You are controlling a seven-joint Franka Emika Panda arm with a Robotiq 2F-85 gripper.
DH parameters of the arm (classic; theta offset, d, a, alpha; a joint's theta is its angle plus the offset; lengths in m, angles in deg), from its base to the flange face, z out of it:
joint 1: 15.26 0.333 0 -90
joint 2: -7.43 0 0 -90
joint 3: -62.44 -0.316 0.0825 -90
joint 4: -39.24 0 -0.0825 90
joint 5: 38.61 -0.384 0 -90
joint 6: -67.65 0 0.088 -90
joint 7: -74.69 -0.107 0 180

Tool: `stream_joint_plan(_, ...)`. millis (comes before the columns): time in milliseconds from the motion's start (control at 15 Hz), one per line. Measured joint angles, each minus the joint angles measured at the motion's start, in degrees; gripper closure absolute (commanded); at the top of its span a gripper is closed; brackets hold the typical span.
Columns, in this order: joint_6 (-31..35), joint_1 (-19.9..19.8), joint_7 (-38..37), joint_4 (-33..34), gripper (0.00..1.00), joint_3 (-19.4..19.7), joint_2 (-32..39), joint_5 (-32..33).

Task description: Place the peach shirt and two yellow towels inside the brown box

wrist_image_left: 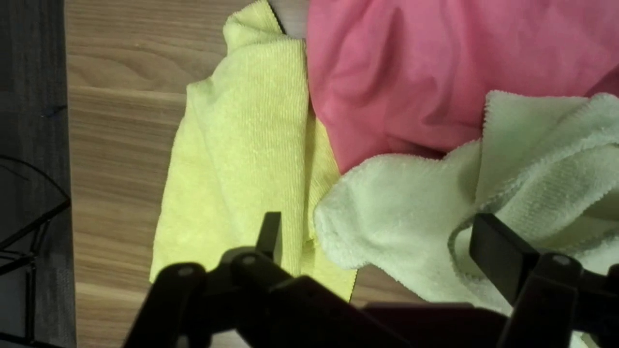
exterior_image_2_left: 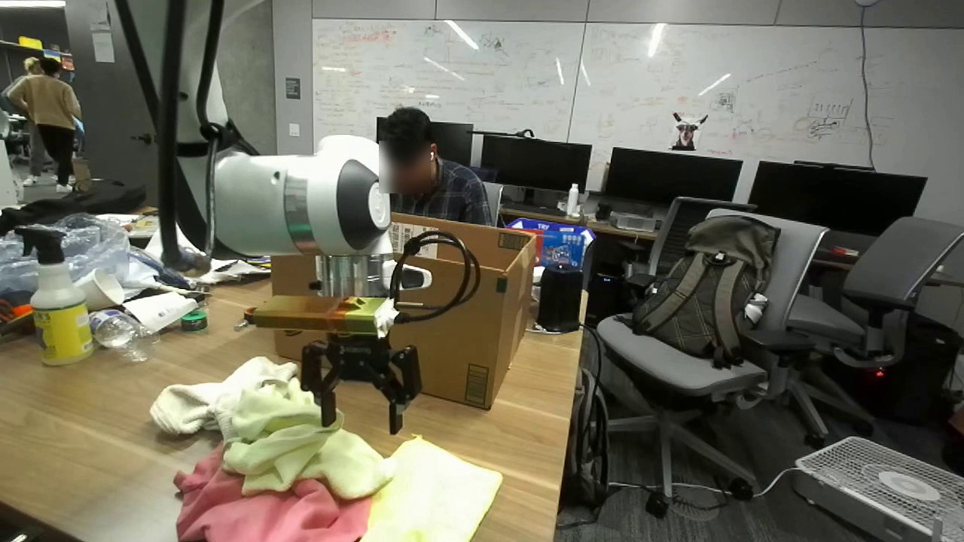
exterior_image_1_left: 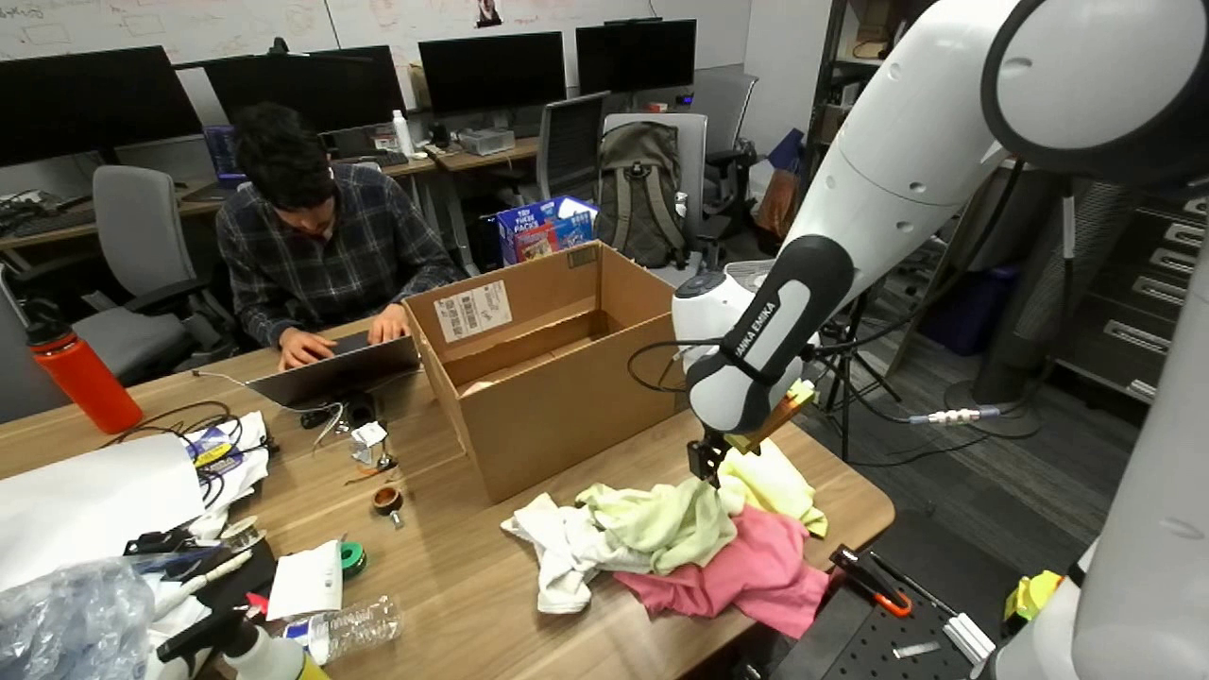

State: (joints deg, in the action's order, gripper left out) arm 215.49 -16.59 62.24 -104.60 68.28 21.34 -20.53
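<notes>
An arm (exterior_image_1_left: 897,170) marked “EMIKA” reaches down right of an upright brown box (exterior_image_1_left: 576,406), long axis left to right, in an exterior view. Nearer lie a pink shirt (exterior_image_1_left: 756,569), a yellow towel (exterior_image_1_left: 774,482) lengthwise near to far, and a bunched yellow-green towel (exterior_image_1_left: 671,529); the gripper (exterior_image_2_left: 362,423) hangs above the towels, spread wide, empty. The box's label (exterior_image_1_left: 472,310) is illegible.

From the gripper (exterior_image_2_left: 362,423) in an exterior view, the brown box (exterior_image_2_left: 452,331) blocks one o'clock, its top open; the cloth pile (exterior_image_2_left: 320,455) crowds four to nine; three offers bare tabletop (exterior_image_2_left: 527,421).
</notes>
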Motion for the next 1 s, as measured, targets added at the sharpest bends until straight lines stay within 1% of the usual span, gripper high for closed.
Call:
stream_joint_plan(600, -0.7, 2.6, -1.0, -2.1, 0.0, -0.4, 0.0, 0.0)
stream_joint_plan(867, -1.9, 2.9, 0.5, -3.0, 0.0, -2.6, -0.1, -2.3)
stream_joint_plan(1000, -0.6, 2.9, 1.1, -3.2, 0.0, -4.2, -0.2, -5.2)
